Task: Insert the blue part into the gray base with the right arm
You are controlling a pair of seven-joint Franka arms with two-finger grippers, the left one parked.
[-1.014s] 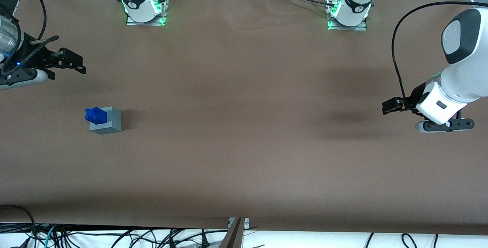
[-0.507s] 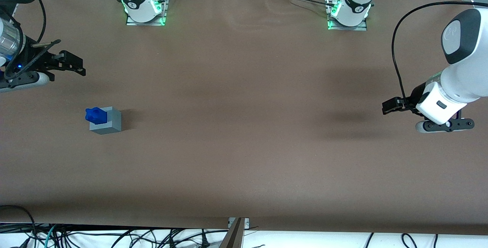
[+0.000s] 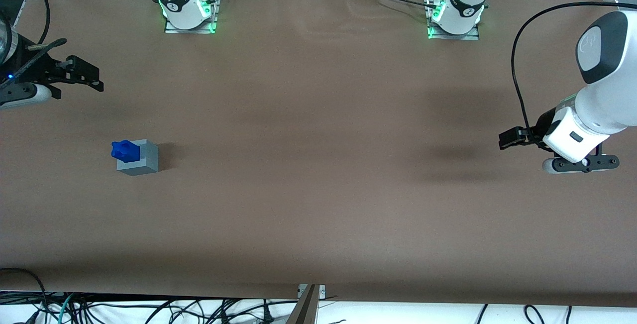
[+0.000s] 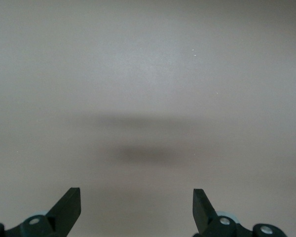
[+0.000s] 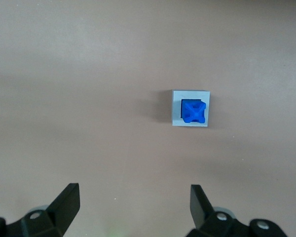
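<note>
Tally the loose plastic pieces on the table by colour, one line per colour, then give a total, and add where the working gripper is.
Blue: 1, the blue part, seated in the base.
Gray: 1, the gray base.
Total: 2.
The gripper hangs high off to one side of them, fingers open, holding nothing.

The surface (image 3: 318,164) looked like matt brown paper or cloth, smooth apart from slight ripples. On it, the gray base (image 3: 142,161) appeared as dull, pale plastic — the blue part (image 3: 124,150) seated in its top was brighter plastic with a faint sheen. The gripper (image 3: 82,72), raised well apart from them, was matt black; its fingers (image 5: 69,201) stood spread, empty.
</note>
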